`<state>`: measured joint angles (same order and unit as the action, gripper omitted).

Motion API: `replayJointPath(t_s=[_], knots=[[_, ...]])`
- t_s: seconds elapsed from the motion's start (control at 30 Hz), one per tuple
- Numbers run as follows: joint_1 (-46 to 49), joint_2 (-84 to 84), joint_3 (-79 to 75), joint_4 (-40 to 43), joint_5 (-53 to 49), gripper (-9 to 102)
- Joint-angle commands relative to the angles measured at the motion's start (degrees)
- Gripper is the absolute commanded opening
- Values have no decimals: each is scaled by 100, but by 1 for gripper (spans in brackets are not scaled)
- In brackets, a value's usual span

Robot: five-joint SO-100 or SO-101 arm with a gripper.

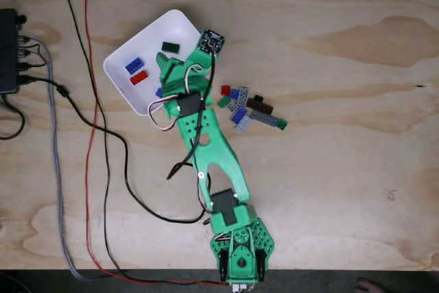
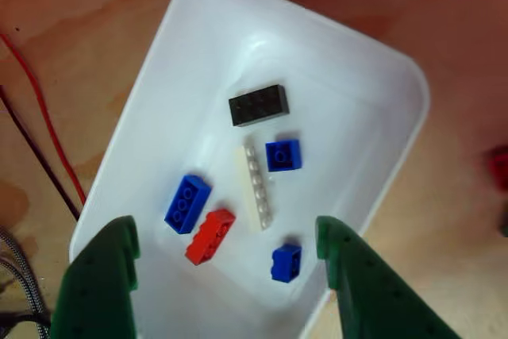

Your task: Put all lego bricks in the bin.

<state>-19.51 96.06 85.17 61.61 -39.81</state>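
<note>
Plywood worktop [image 1: 329, 190] carries the white bin [image 2: 198, 53] (six bricks inside, a black one [image 2: 258, 105] among them); the green pincer [image 2: 226, 248] hangs open and empty above it, while more bricks [image 1: 250, 109] lie just beside.

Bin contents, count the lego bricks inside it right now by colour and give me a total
In the bin, seen from the camera over it:
Blue: 3, a long one, a small square one and another small one
Red: 1
Black: 1
White: 1, a thin plate
Total: 6
</note>
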Motion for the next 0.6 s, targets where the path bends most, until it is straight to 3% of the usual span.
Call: replayJointPath(t_s=[0.0, 0.1, 0.2, 0.3, 0.57], knots=[[519, 2364, 1626, 1529, -352, 20], [949, 2399, 3507, 949, -703, 22], [1143, 1723, 4447, 387, -1037, 20], [1371, 888, 4658, -264, -1160, 23], [1582, 264, 4052, -457, -1257, 28]])
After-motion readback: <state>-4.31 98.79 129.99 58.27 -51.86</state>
